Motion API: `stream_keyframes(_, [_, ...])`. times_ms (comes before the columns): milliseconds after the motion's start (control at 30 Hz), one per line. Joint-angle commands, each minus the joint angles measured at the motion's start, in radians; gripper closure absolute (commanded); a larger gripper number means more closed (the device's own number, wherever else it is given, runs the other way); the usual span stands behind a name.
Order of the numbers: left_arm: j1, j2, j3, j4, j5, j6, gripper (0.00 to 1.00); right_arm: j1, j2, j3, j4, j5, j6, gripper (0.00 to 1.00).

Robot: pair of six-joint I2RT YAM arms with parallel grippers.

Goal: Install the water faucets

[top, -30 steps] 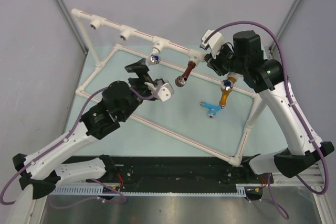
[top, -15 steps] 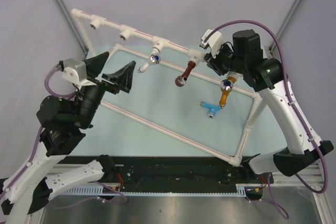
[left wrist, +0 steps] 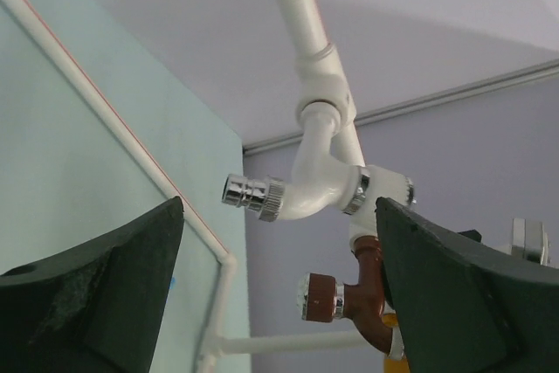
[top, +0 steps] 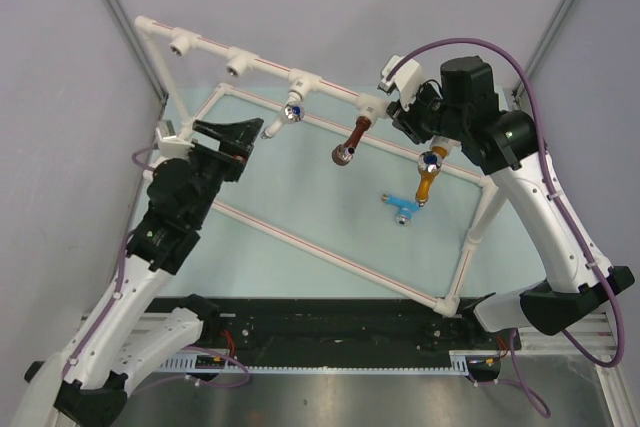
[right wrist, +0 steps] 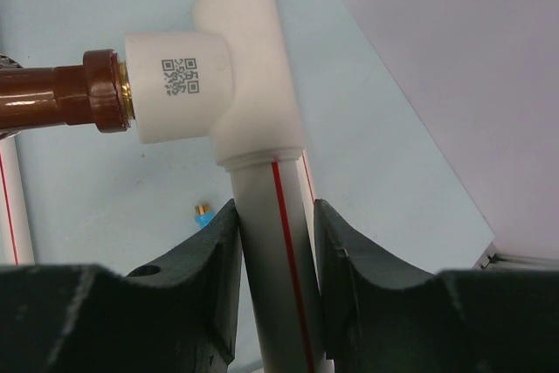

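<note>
Since 1 s ago my left gripper (top: 228, 135) has backed off toward frame left, away from the white faucet (top: 285, 119). Jaws wide apart, holding nothing. Right gripper (right wrist: 275, 251) is clamped on the pipe frame (right wrist: 266, 189), w/ the orange-yellow faucet (top: 430, 179) socket hidden under that arm. Faucets: 4 total. White, brown faucet (top: 352, 139) and orange-yellow hang on the rail, and the light blue faucet (top: 400, 207) lies on the mat (top: 330, 197). Bare tee sockets (top: 182, 44): 2, upper left.

White arm links (top: 130, 297), black joints (top: 180, 202), black claws (top: 240, 139), purple cables (top: 470, 44)
</note>
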Motion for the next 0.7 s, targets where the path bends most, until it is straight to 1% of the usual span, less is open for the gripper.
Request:
stream_keyframes(0, [0.016,0.006,-0.020,0.055,0.081,-0.298,0.07,0.007,0.025,-0.021,-0.061,0.052,0.075,1.00])
stream_keyframes(167, [0.026,0.055,-0.045,0.081,0.144,-0.379,0.11,0.007,0.028,-0.022,-0.064,0.052,0.078,1.00])
stream_keyframes(233, [0.034,0.069,-0.058,0.119,0.179,-0.406,0.14,0.006,0.026,-0.022,-0.062,0.055,0.077,1.00])
stream_keyframes(367, [0.039,0.110,-0.081,0.187,0.203,-0.465,0.17,0.004,0.017,-0.027,-0.061,0.057,0.075,1.00])
stream_keyframes(500, [0.040,0.135,-0.083,0.237,0.208,-0.485,0.20,0.003,0.013,-0.033,-0.058,0.058,0.073,1.00])
stream_keyframes(600, [0.046,0.142,-0.085,0.256,0.208,-0.491,0.26,0.000,0.011,-0.036,-0.058,0.057,0.073,1.00])
stream_keyframes(667, [0.053,0.142,-0.094,0.265,0.208,-0.497,0.34,0.001,0.009,-0.036,-0.058,0.058,0.073,1.00])
